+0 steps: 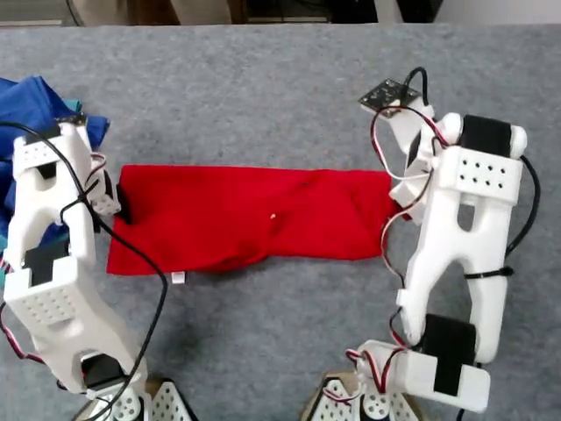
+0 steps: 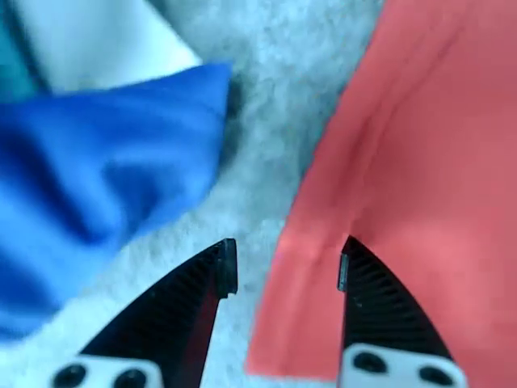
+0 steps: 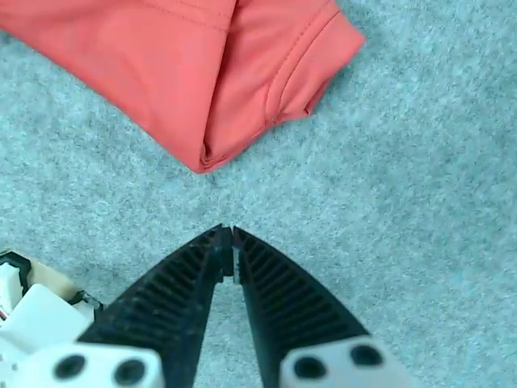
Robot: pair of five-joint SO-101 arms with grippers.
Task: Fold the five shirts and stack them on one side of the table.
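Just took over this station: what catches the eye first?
A red shirt, folded into a long strip, lies across the middle of the table. The left gripper stands open over one end of it, with a bunched blue shirt beside; the right gripper is shut just off the other end.

This looks like a robotics lab or hobby workshop: a table (image 1: 263, 96) covered in grey felt, a white printed left arm (image 1: 53, 263) and right arm (image 1: 465, 228) mounted at the frame's lower edge, loose wiring (image 1: 164, 294), and a bare circuit board (image 1: 388, 95) at upper right.
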